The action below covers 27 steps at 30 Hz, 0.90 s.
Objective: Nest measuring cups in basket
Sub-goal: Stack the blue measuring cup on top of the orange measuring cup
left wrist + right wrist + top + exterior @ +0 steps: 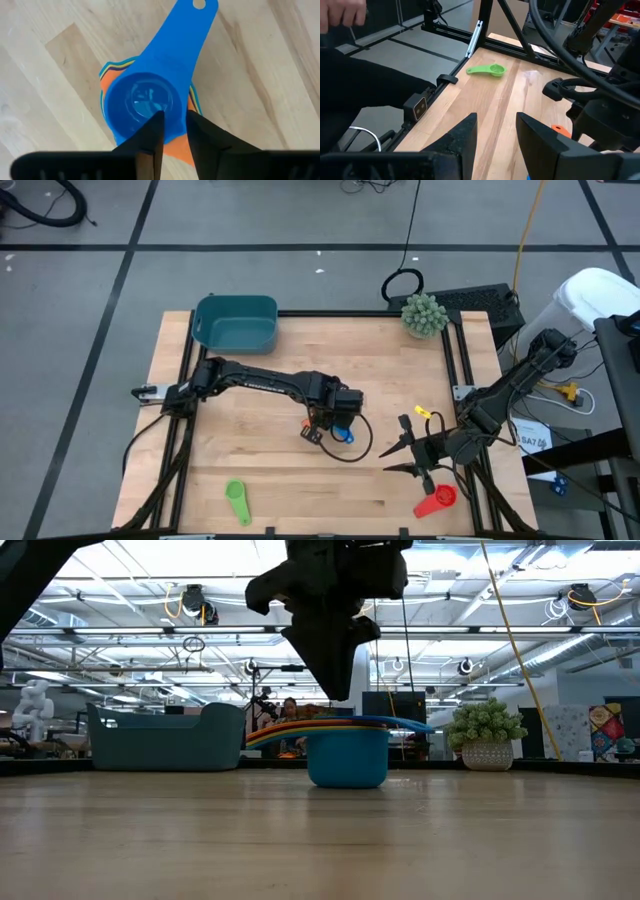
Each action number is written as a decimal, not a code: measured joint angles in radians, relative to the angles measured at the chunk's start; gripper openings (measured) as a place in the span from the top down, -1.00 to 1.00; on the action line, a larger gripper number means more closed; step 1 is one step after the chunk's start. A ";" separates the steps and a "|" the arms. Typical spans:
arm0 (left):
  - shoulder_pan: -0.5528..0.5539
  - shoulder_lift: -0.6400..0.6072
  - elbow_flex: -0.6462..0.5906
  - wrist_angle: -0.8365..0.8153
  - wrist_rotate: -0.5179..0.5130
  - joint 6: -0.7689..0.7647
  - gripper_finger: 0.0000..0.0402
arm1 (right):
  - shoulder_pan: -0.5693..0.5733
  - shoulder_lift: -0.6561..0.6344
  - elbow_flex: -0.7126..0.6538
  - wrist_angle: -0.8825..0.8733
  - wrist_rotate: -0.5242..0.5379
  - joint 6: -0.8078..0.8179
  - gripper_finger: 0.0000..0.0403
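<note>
A stack of nested measuring cups (347,752) stands on its base at the table's middle, with the handles fanned out. A blue cup (150,95) lies on top, and orange and yellow edges show under it. My left gripper (174,116) points down just above the stack's rim, slightly open. One fingertip is over the blue bowl and the other over its outside, and the low view shows a gap below them. My right gripper (405,445) hovers open at the right with nothing between its fingers. The teal basket (237,302) stands at the far left.
A green cup (237,500) lies near the front edge at the left. A red cup (437,500) lies at the front right. A potted green plant (424,313) stands at the far right corner.
</note>
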 joint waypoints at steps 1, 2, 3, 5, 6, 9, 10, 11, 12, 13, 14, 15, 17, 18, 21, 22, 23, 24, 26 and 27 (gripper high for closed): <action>0.000 0.000 0.000 0.000 0.000 0.000 0.57 | 0.000 0.000 0.000 0.000 0.000 0.000 0.36; 0.000 0.000 0.000 0.000 0.000 0.000 0.57 | 0.000 0.000 0.000 0.000 0.000 0.000 0.36; 0.000 0.000 0.000 0.000 0.000 -0.002 0.57 | 0.000 0.000 0.000 0.000 0.000 -0.001 0.36; -0.001 0.000 0.000 0.000 0.000 -0.009 0.57 | 0.000 0.000 0.000 -0.002 0.001 -0.001 0.36; -0.002 0.000 0.000 0.001 0.000 -0.015 0.57 | 0.000 0.000 0.000 -0.010 0.002 0.001 0.36; -0.013 -0.008 0.000 0.008 -0.001 -0.034 0.57 | -0.013 0.000 0.001 -0.116 0.054 0.056 0.36; -0.018 -0.012 0.000 0.019 -0.003 -0.042 0.57 | -0.020 0.000 0.001 -0.166 0.076 0.083 0.36; -0.025 -0.020 0.001 0.041 -0.003 -0.047 0.57 | -0.029 0.001 0.001 -0.210 0.086 0.108 0.36; -0.033 -0.031 0.001 0.058 -0.002 -0.053 0.57 | -0.038 0.001 0.000 -0.240 0.088 0.131 0.36; -0.039 -0.040 0.001 0.067 -0.003 -0.058 0.57 | -0.045 0.001 0.000 -0.253 0.090 0.153 0.36; -0.046 -0.049 0.001 0.083 -0.006 -0.061 0.57 | -0.051 0.001 0.000 -0.256 0.090 0.168 0.36; -0.052 -0.060 0.001 0.114 -0.012 -0.070 0.56 | -0.054 0.001 0.000 -0.255 0.090 0.176 0.36; -0.061 -0.075 0.002 0.182 -0.018 -0.101 0.56 | -0.055 0.001 0.000 -0.256 0.090 0.182 0.36; -0.064 -0.083 0.002 0.215 -0.019 -0.120 0.56 | -0.055 0.001 0.001 -0.261 0.101 0.191 0.36; -0.080 -0.100 0.002 0.290 -0.022 -0.182 0.56 | -0.063 0.001 -0.007 -0.358 0.143 0.285 0.36; -0.086 -0.103 0.002 0.296 -0.022 -0.200 0.56 | -0.071 0.001 -0.020 -0.384 0.142 0.336 0.36; -0.092 -0.110 0.002 0.295 -0.032 -0.214 0.56 | -0.080 0.001 -0.042 -0.395 0.134 0.386 0.36; -0.099 -0.117 0.002 0.273 -0.061 -0.222 0.56 | -0.089 0.001 -0.070 -0.391 0.120 0.433 0.36; -0.111 -0.127 0.002 0.206 -0.151 -0.225 0.56 | -0.103 0.001 -0.135 -0.310 0.069 0.505 0.36; -0.114 -0.135 0.003 0.162 -0.208 -0.225 0.56 | -0.110 0.001 -0.171 -0.243 0.049 0.535 0.36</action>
